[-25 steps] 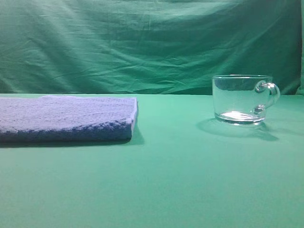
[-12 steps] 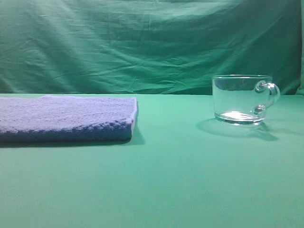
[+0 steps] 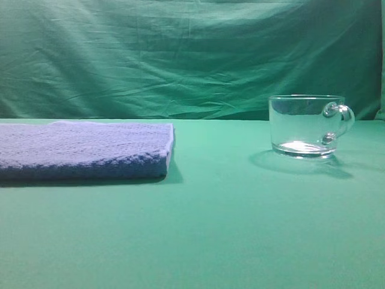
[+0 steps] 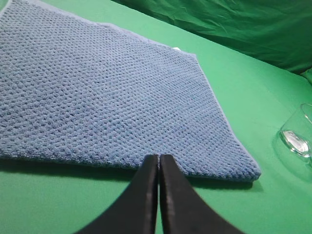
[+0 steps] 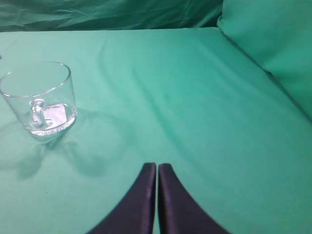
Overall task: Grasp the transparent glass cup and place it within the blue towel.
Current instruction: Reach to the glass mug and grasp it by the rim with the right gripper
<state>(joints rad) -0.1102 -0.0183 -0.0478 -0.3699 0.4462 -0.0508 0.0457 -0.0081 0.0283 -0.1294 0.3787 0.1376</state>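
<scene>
Cup (image 3: 307,126) stands upright on the green table (image 3: 228,229) in the high view, handle to the right, well apart from the folded blue towel (image 3: 84,150) lying flat on the left; neither gripper appears there. In the left wrist view, the left gripper (image 4: 159,161) is clenched on nothing, tips just short of the towel's near edge, the cup off to its right at the frame border. In the right wrist view, the right gripper (image 5: 157,168) is likewise pressed together and empty, the cup ahead and to its left, handle facing the camera.
</scene>
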